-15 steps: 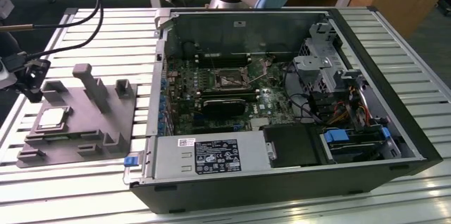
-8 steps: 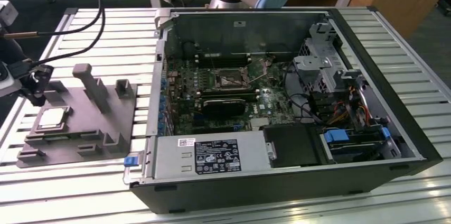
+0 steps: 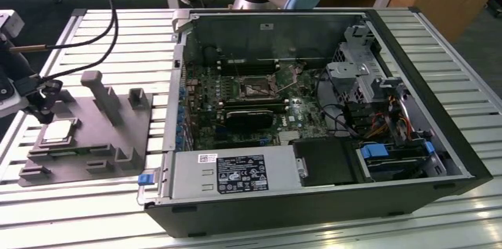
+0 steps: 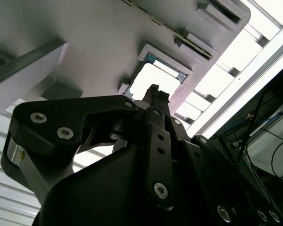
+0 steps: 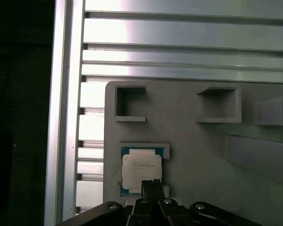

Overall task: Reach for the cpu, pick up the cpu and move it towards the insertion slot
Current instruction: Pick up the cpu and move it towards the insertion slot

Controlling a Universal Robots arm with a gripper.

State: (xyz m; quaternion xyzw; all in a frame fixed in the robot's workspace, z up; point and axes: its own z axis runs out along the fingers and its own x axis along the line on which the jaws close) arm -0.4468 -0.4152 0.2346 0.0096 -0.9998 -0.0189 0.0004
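Presently the hand (image 5: 152, 187), tips drawn together and gripping nothing, is hovering just above one edge of the cpu (image 5: 140, 170), which is lying flat in the grey fixture (image 5: 203, 155) on the table (image 3: 149, 43), well apart from the insertion slot (image 3: 257, 87).

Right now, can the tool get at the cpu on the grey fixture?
Probably yes: the tool sits right by the cpu, which lies uncovered in its pocket on the grey fixture, nothing between them.
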